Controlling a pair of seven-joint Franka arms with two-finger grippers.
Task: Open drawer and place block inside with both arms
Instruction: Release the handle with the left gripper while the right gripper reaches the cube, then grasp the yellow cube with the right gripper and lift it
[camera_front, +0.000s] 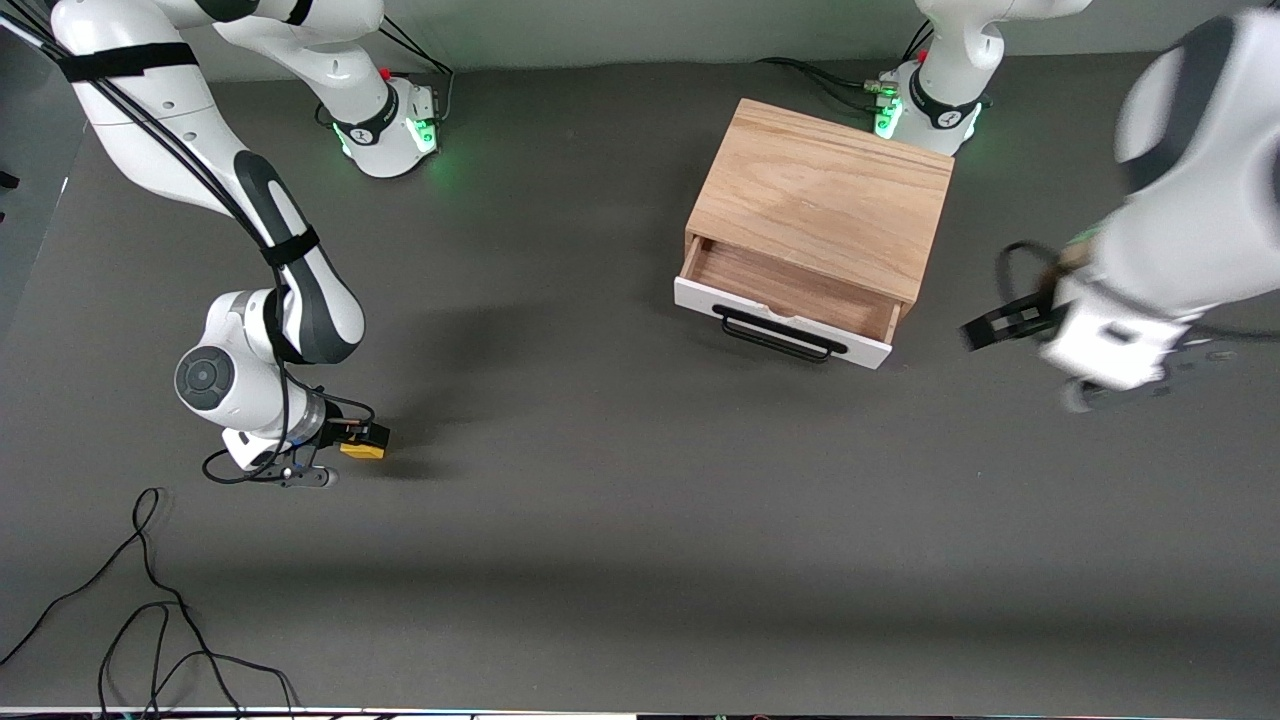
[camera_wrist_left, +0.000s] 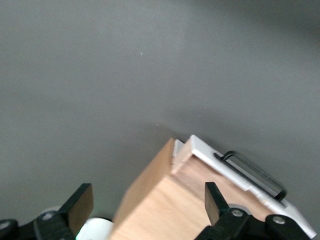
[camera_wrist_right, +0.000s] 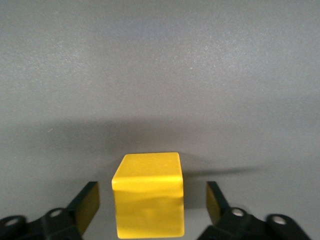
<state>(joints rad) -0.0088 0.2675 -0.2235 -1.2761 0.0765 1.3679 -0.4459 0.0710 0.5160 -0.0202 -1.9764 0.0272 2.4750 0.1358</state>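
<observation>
The yellow block (camera_front: 362, 450) rests on the dark table toward the right arm's end. My right gripper (camera_front: 358, 438) is down at the table, open, with a finger on each side of the block (camera_wrist_right: 148, 200) and a gap at both sides. The oak cabinet (camera_front: 820, 195) stands near the left arm's base. Its white-fronted drawer (camera_front: 780, 322) is pulled partly out, the black handle (camera_front: 778, 340) toward the front camera, and its wood inside shows nothing in it. My left gripper (camera_front: 1000, 325) is open and empty in the air beside the drawer; its wrist view shows the cabinet (camera_wrist_left: 165, 200) and drawer front (camera_wrist_left: 235, 172).
Loose black cables (camera_front: 150, 610) lie on the table near the front edge at the right arm's end. The dark grey table (camera_front: 600, 520) stretches between the block and the cabinet.
</observation>
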